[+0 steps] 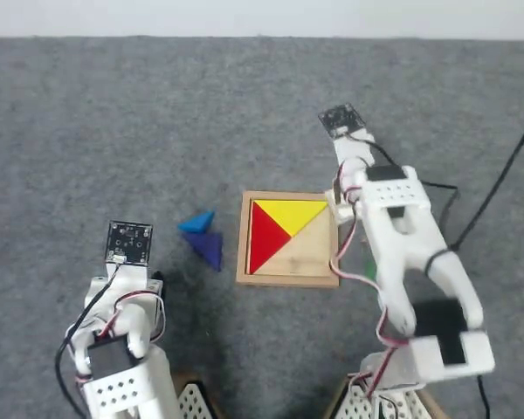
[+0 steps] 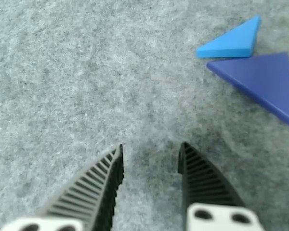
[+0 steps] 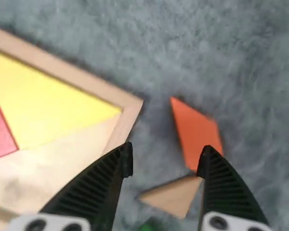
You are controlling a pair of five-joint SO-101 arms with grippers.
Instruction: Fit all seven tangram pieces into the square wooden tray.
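right gripper (image 3: 167, 153) wide open above the orange piece (image 3: 196, 131), which lies just outside the tray (image 3: 130, 115) corner; centre on it, descend straight, pinch its long edges; left gripper (image 2: 151, 151) also open, near the dark blue triangle (image 2: 265, 82)

In the high view, the right arm (image 1: 393, 227) hides the top end of the right rim of the wooden tray (image 1: 244, 240). A green sliver (image 1: 368, 264) peeks out beside it, too small to tell its shape. In the left wrist view, the dark blue triangle (image 2: 265, 79) runs off the frame. In the right wrist view, the tray is cut off and a blurred green scrap (image 3: 147, 225) touches the frame's edge.
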